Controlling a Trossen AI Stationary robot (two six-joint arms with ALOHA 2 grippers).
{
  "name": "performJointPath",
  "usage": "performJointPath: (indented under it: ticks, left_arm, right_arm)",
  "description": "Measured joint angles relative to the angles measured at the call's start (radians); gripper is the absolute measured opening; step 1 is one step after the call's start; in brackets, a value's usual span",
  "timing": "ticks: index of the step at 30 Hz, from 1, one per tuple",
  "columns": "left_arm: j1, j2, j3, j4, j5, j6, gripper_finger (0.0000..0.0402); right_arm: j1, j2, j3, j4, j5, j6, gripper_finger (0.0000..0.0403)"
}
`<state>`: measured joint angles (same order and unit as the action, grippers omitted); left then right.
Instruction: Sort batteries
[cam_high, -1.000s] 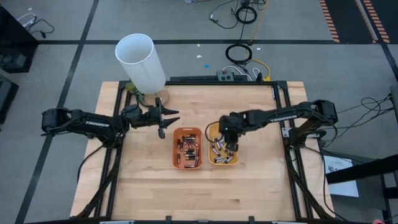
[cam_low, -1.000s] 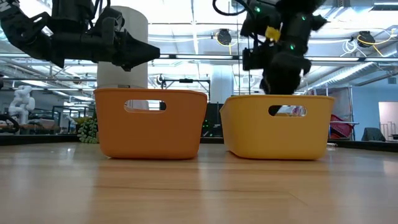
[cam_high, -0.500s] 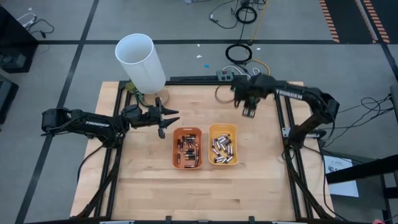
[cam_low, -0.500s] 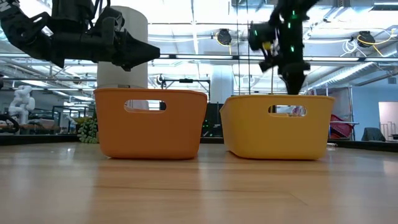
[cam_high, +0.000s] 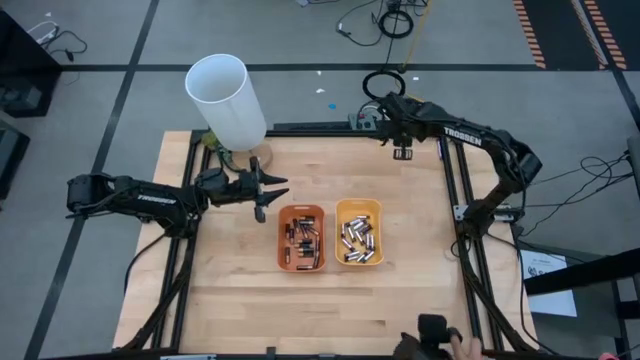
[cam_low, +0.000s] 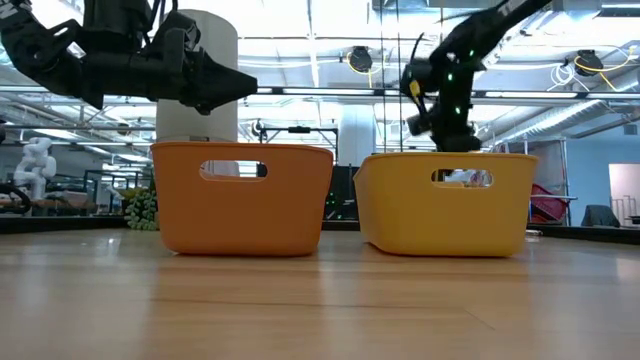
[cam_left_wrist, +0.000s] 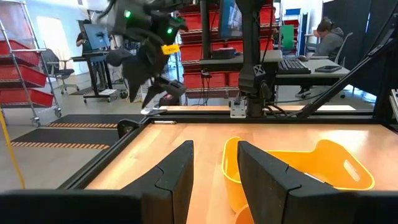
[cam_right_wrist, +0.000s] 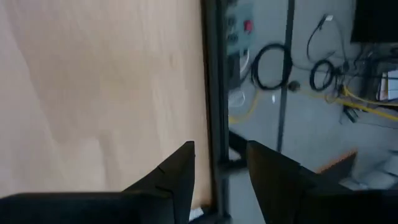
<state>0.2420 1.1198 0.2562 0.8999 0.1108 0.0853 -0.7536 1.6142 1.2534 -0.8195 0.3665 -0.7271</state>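
We see two small plastic trays side by side near the middle of the wooden table (cam_high: 220, 300). The orange tray (cam_high: 301, 238) holds the dark batteries (cam_high: 303, 240) with coppery ends; the yellow tray (cam_high: 359, 232), just beside it on the right-arm side, holds the silvery batteries (cam_high: 357, 237). In the low view only the tray walls show, so we cannot see the cells there.

We note the left gripper (cam_high: 268, 190) above the table just beside the orange tray's far corner on the left-arm side, near the base of the tall white tube (cam_high: 227, 100). In its wrist view the left gripper's fingers (cam_left_wrist: 177, 174) stand apart with a clear gap and nothing between them.

The right gripper (cam_high: 402, 152) is at the table's far edge, over the black frame rail (cam_high: 330, 128), well apart from both trays. Its fingers (cam_right_wrist: 176, 180) are parted too, with bare wood and floor cables visible through the gap; it holds nothing.

At the near table edge we record a person's hand (cam_high: 462, 347) beside a dark object (cam_high: 432, 330) that we cannot identify.
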Motion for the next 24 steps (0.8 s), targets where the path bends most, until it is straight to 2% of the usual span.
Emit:
performJointPath:
  ticks: [4, 7, 9, 12, 16, 21, 24]
  left_arm:
    - [0.000, 0.000, 0.000, -0.004, 0.000, 0.007, 0.0135]
    - [0.000, 0.000, 0.000, -0.005, 0.000, 0.007, 0.0135]
    - [0.000, 0.000, 0.000, -0.005, 0.000, 0.008, 0.0135]
    - [0.000, 0.000, 0.000, -0.010, 0.000, 0.008, 0.0135]
    - [0.005, 0.000, 0.000, -0.026, 0.000, 0.010, 0.0135]
    - [0.023, 0.000, 0.000, -0.033, 0.000, 0.007, 0.0135]
    - [0.027, 0.000, 0.000, -0.052, 0.000, 0.007, 0.0135]
  right_arm:
    - [-0.040, 0.101, 0.000, -0.122, 0.108, -0.063, 0.0145]
    - [-0.062, 0.220, 0.000, -0.269, 0.257, -0.019, 0.0172]
    - [-0.072, 0.295, 0.000, -0.354, 0.313, 0.011, 0.0199]
    - [-0.087, 0.372, 0.000, -0.390, 0.297, 0.036, 0.0241]
    - [-0.120, 0.400, 0.000, -0.368, 0.259, 0.003, 0.0286]
    - [-0.175, 0.406, 0.000, -0.341, 0.264, -0.041, 0.0310]
    - [-0.195, 0.444, 0.000, -0.343, 0.308, -0.035, 0.0313]
